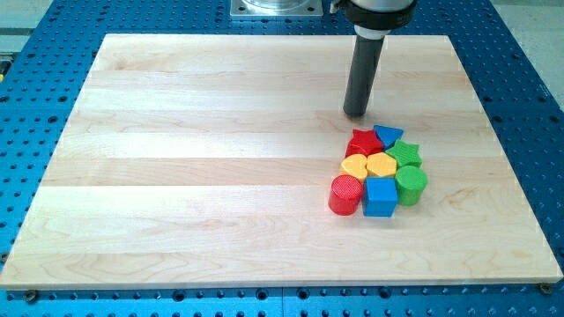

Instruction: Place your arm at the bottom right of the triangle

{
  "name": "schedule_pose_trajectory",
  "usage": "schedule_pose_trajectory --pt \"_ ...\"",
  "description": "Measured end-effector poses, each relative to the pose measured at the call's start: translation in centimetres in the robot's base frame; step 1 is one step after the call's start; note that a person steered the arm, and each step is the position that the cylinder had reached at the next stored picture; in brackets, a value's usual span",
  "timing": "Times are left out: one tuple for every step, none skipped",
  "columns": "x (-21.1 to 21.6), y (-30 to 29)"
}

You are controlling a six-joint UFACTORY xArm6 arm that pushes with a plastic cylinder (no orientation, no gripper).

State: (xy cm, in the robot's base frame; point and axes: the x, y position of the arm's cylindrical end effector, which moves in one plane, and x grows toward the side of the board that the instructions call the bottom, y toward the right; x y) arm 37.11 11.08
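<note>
Blue plastic triangle (387, 135) tops a block cluster toward the wooden table's (176, 176) right edge; the arm's tip (356, 114) stands at its upper left, so the move to its bottom right remains. No fingers exist. Eight blocks: two red, two blue, two yellow, two green.

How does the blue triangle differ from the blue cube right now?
The blue triangle is a flat wedge at the cluster's top, near my tip; the blue cube is a taller, square block at the cluster's bottom, far from it. Both are blue and touch neighbouring blocks.
</note>
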Motion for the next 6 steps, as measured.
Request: schedule_pose_trajectory --pt "0.0 0.0" --pt "0.0 0.0" --pt "0.0 0.0" --pt "0.0 0.7" --pt "0.0 1.0" --pt "0.0 1.0"
